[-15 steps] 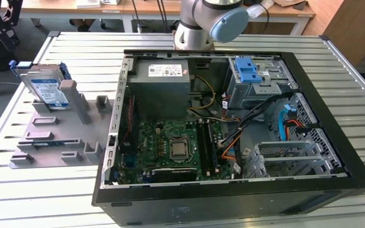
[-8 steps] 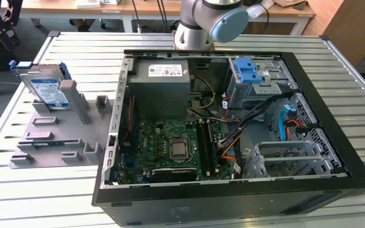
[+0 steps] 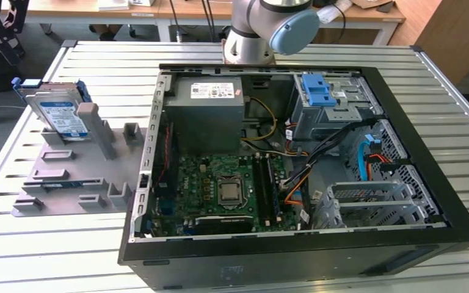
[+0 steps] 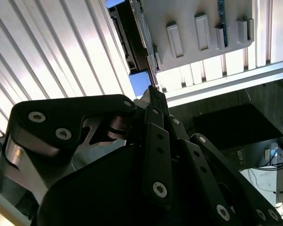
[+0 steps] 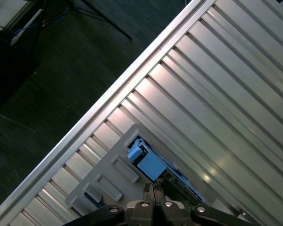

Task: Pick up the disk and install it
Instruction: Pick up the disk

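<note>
Exterior view put the disk in the upper left of the frame, standing on edge in a slot of the grey fixture plate. It was well apart from the open computer case in the centre. Both rested on the slatted metal table. The disk was not yet in the case, and nothing gripped it.

In the first wrist view your gripper hung over the disk's upper edge, near the blue carrier frame and clear of it. The fingertips were pressed together on nothing. The second wrist view showed the same narrow pinch, with a corner of the blue frame just beyond the tips.

I judged the disk to be dense for its size and fully rigid, so it would not flex in the claw. Its bare metal faces looked smooth enough to slip under a light squeeze. A drive of this kind also takes knocks badly.

The safest hold seemed to be across the two flat faces near the exposed top edge, squarely centred so the weight hung straight. You would have done well to keep off the thin plastic tabs of the frame, which I expected to bend or snap.
</note>
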`<state>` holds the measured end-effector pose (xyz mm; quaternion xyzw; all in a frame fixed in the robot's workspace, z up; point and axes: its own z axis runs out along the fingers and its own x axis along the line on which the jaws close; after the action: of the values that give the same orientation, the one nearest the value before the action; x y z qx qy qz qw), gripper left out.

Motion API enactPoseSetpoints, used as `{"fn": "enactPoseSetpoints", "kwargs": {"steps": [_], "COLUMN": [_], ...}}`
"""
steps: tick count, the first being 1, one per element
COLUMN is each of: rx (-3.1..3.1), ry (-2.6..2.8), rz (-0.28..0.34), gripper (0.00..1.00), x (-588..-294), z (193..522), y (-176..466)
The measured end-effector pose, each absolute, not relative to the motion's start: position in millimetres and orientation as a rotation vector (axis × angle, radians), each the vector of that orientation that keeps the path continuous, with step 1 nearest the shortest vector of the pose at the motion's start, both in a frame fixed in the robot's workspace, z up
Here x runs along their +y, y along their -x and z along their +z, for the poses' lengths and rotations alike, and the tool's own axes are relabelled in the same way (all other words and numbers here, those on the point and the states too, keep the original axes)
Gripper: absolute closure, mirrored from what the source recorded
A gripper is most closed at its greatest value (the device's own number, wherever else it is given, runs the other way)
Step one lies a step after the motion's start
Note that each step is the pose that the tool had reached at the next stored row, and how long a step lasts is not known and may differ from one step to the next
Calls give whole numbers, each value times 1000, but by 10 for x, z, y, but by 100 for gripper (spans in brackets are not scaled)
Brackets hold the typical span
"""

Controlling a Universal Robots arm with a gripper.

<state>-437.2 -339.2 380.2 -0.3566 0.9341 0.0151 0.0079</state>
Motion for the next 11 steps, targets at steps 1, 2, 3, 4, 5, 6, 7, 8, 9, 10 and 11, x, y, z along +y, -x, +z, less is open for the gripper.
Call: {"fn": "enactPoseSetpoints", "kwargs": {"steps": [1, 2, 3, 4, 5, 6, 7, 8, 9, 10, 11], "rx": [2919, 2918, 2917, 2917, 2916, 2915, 2914, 2913, 2913, 2912, 2911], "ry": [1117, 1119, 1122, 1124, 1126, 1128, 1130, 1132, 1134, 1136, 1138], "rz": [47, 47, 47, 47, 47, 47, 47, 47, 48, 48, 48], "gripper": [89, 89, 89, 89, 89, 89, 89, 89, 89, 89, 89], "x": [-3392, -3392, -3392, -3392, -3392, -3392, -3392, -3392, -3392, -3392, -3392], "z": [3803, 3802, 3802, 3802, 3802, 3802, 3802, 3802, 3802, 3802, 3802], "y": [4372, 4372, 4372, 4372, 4372, 4372, 4372, 4372, 4372, 4372, 4372]}}
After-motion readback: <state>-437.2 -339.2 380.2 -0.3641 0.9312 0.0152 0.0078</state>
